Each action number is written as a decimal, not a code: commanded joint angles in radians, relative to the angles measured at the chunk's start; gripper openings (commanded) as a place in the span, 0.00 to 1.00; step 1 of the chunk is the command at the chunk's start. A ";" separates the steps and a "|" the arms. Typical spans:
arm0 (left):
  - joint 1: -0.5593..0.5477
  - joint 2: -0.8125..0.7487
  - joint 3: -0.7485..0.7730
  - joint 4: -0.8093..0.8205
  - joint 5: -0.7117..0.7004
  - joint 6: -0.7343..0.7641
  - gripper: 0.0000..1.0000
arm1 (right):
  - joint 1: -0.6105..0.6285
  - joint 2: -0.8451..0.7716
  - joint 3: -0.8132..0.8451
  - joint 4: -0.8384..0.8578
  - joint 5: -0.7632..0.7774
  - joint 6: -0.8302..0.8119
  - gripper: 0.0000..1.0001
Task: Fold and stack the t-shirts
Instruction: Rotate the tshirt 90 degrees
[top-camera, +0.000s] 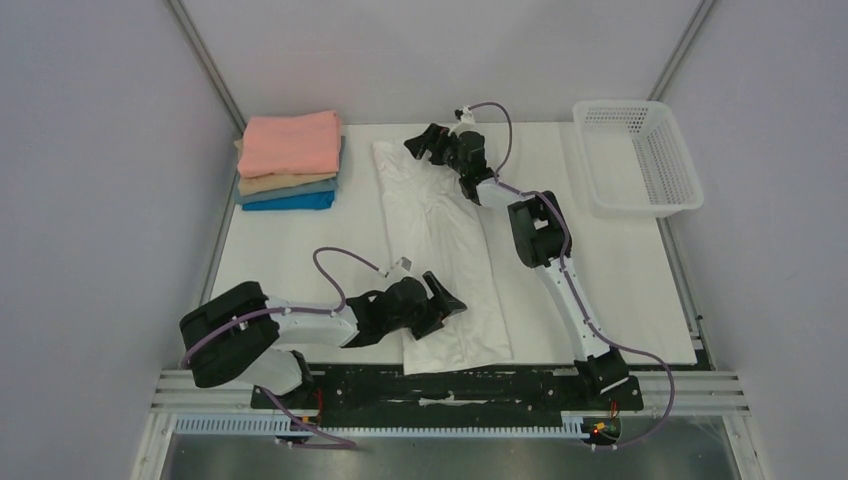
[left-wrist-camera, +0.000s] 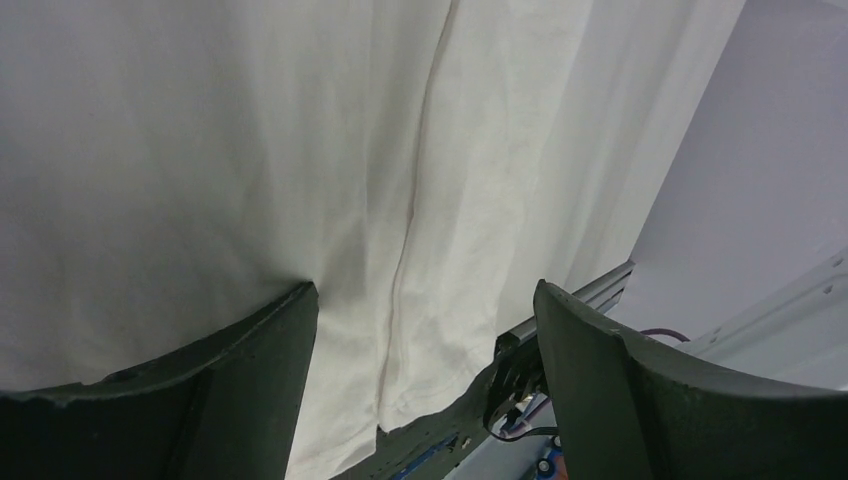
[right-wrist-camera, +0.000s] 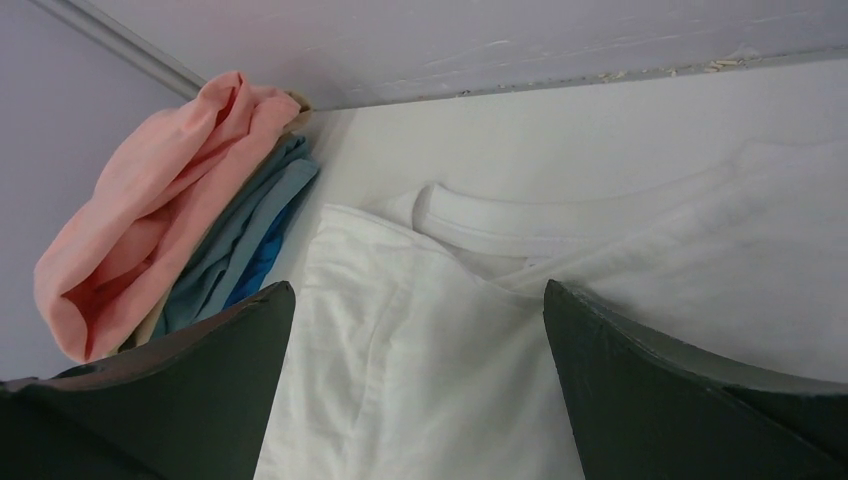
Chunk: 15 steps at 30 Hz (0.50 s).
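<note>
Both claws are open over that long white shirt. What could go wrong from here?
The left gripper and right gripper might pinch only the top layer of the white shirt, so its lengthwise fold could fall open. Uneven lifting may twist it. Carrying it over could nudge the folded stack.

Soft, matt woven cloth in the white t-shirt (top-camera: 440, 250), fine-grained and lightly creased, with a stitched collar band. Thicker, slightly fuzzy matt cloth in the salmon pink t-shirt (top-camera: 290, 143). Smoother matt cloth in the tan t-shirt (top-camera: 285, 183), the grey-blue t-shirt (top-camera: 305, 190) and the bright blue t-shirt (top-camera: 290, 202). Hard white plastic mesh with a faint sheen for the basket (top-camera: 668, 165). Smooth, matt white surface on the desk (top-camera: 300, 270). Dark, matt, hard plastic on the left gripper (left-wrist-camera: 425, 290) and right gripper (right-wrist-camera: 420, 288). Pale, ridged metal for the rails (top-camera: 700, 385).
</note>
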 joint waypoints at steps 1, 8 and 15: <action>-0.017 -0.100 0.002 -0.165 -0.089 0.048 0.86 | -0.001 -0.080 0.020 -0.053 0.070 -0.063 0.98; -0.033 -0.302 0.176 -0.470 -0.030 0.331 0.86 | -0.001 -0.414 -0.068 -0.256 0.045 -0.264 0.98; -0.032 -0.436 0.152 -0.764 0.010 0.389 0.86 | -0.001 -0.968 -0.666 -0.495 0.227 -0.461 0.98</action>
